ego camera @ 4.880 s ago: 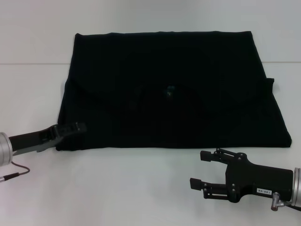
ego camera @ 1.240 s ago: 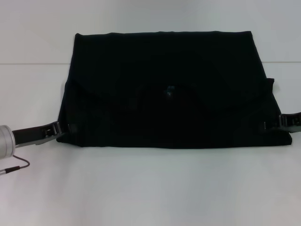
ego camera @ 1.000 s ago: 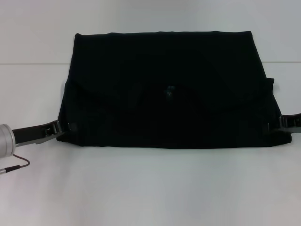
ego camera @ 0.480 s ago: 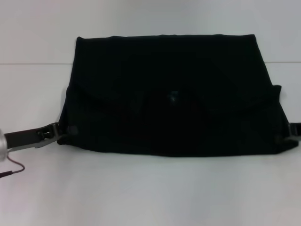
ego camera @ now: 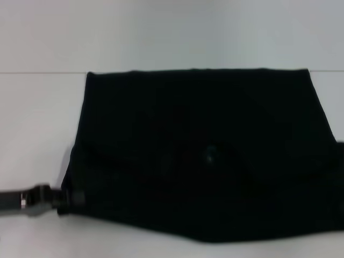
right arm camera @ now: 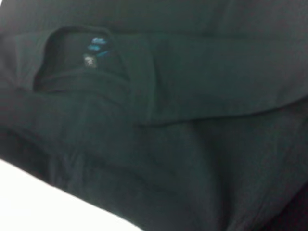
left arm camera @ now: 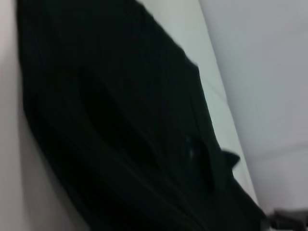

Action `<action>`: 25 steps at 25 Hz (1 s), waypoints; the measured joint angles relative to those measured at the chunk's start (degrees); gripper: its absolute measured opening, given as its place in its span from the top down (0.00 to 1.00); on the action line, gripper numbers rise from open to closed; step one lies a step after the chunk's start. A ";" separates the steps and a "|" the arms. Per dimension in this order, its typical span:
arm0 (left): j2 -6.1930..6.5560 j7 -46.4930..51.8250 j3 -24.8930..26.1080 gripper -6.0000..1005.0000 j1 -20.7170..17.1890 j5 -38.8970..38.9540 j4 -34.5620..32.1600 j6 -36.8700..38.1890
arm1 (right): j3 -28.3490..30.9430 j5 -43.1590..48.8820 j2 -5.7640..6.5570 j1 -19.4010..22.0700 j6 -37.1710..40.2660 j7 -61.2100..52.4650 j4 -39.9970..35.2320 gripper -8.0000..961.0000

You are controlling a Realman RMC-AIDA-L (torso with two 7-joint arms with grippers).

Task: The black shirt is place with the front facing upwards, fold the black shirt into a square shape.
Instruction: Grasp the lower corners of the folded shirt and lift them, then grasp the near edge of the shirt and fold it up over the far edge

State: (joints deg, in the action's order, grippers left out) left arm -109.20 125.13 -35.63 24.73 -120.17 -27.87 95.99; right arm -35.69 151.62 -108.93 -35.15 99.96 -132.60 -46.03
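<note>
Logging the large plain black cloth shirt (ego camera: 204, 156) as item one: it lies spread on the white table (ego camera: 37, 107), partly folded, with a curved neck opening near its middle. Against the head frame half a second back, the shirt sits lower and fills more of the head view, its far edge now close under the table's back line, and its near edge sags in a curve instead of running straight. The near right corner has passed out of frame.

Item two, the left gripper (ego camera: 67, 200): it comes in low from the left and meets the shirt's near left corner. Its tip merges with the dark cloth, but the jaws are nearly closed and hold the hem.

Item three, the right gripper: not visible in the head view. The shirt runs off the right edge there.

View notes. The right wrist camera most clearly shows the small blue neck label (right arm camera: 96, 44) inside the collar, plus a folded flap edge crossing the cloth and a strip of white table. The left wrist camera shows the shirt (left arm camera: 120, 134) as a long dark slab seen along its length, with table either side and a dark shape at the far corner that I cannot identify.
</note>
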 joint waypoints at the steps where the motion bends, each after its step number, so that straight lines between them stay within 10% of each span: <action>1: 0.00 0.25 0.14 0.93 -0.07 -1.65 -0.10 1.54 | 0.01 0.12 0.02 0.38 1.13 0.74 0.00 0.94; 15: 0.43 1.42 3.76 0.92 3.27 -12.81 -0.14 11.14 | 0.99 1.16 -0.42 2.11 6.31 7.88 3.40 0.94; 25: 0.03 2.02 23.82 0.91 8.62 -9.14 0.60 0.13 | 18.73 -11.31 4.33 -0.62 -2.05 2.66 8.37 0.94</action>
State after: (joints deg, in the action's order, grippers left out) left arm -109.18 127.15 -11.82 33.34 -129.31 -27.27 96.12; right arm -16.95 140.31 -104.60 -35.78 97.91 -129.94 -37.65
